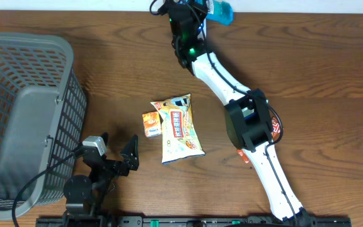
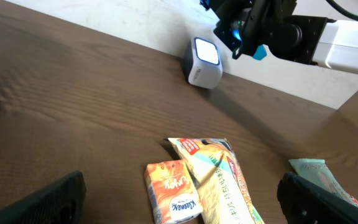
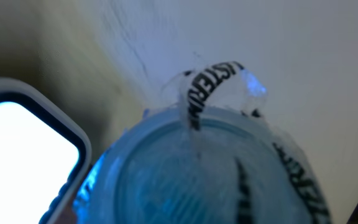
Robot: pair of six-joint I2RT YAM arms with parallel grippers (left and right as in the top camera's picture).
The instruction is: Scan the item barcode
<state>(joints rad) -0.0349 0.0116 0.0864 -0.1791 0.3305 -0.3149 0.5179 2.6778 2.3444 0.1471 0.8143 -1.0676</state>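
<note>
Holding the blue bottle [image 1: 222, 11] in the right jaws at the far edge of the bench [image 1: 307, 75], partly closed around it and lifting it clear of the wood. Hovering it just above and beside the scanner [image 2: 204, 61], a small white cube with a glowing window, sitting below and to the left of the jaws in the left wrist view. Pointing the bottle's long axis roughly along the far edge, sticking out toward the robot's right in the overhead view. Seeing, from the right wrist, the bottle filling the frame with black lettering on a clear label and the lit window just beside it at the left. Not finding any barcode in view, so probably needing to turn the bottle until the stripes face that window. Resting the left jaws spread fully wide and empty near the basket [image 1: 24, 41], well apart from the bottle and clearly the nearer pair. Lying mid-bench, untouched: a snack bag [image 1: 178, 126] and a small orange carton [image 1: 151, 123].
</note>
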